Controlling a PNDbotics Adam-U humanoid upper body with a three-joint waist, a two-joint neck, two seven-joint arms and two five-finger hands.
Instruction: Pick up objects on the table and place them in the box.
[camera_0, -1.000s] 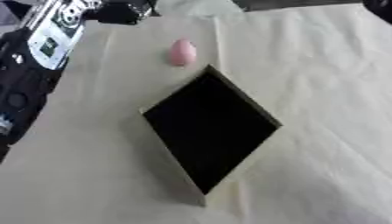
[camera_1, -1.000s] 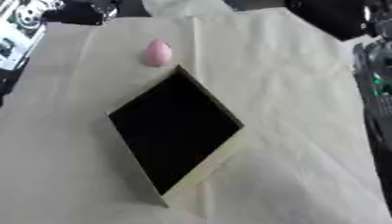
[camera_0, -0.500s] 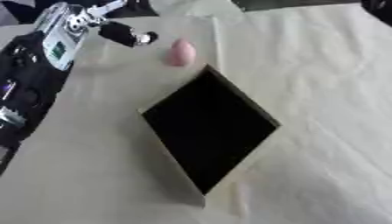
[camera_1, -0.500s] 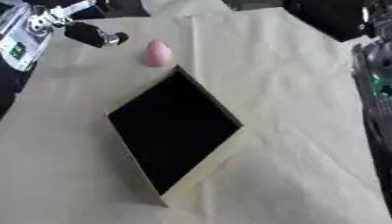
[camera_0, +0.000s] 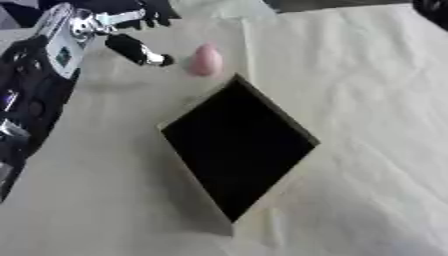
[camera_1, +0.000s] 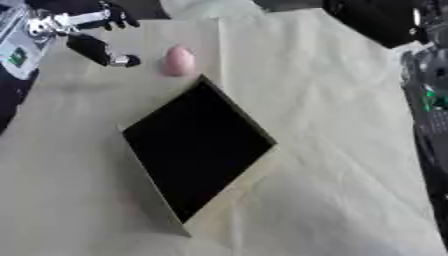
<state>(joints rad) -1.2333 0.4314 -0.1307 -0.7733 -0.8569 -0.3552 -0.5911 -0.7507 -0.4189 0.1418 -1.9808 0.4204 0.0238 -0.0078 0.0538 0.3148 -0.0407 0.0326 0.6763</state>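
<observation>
A small pink egg-shaped object (camera_0: 206, 59) lies on the cream cloth just beyond the box's far corner. The box (camera_1: 229, 187) is shallow, with pale cream walls and a black inside, and sits corner-on in the middle of the table. My left hand (camera_0: 133, 48) reaches in from the upper left, open, with its dark fingers spread. One fingertip (camera_0: 163, 60) stands a short way left of the pink object and does not touch it. Part of my right hand shows at the upper right of both views.
A wrinkled cream cloth (camera_0: 367, 100) covers the table. My left arm (camera_0: 35, 90) runs down the left edge. The right arm's dark body (camera_1: 430, 105) fills the right edge of the right eye view. Dark shapes lie past the table's far edge.
My left hand has come in from the upper left corner and moved right, down toward the pink object. The pink object and the box have stayed in place.
</observation>
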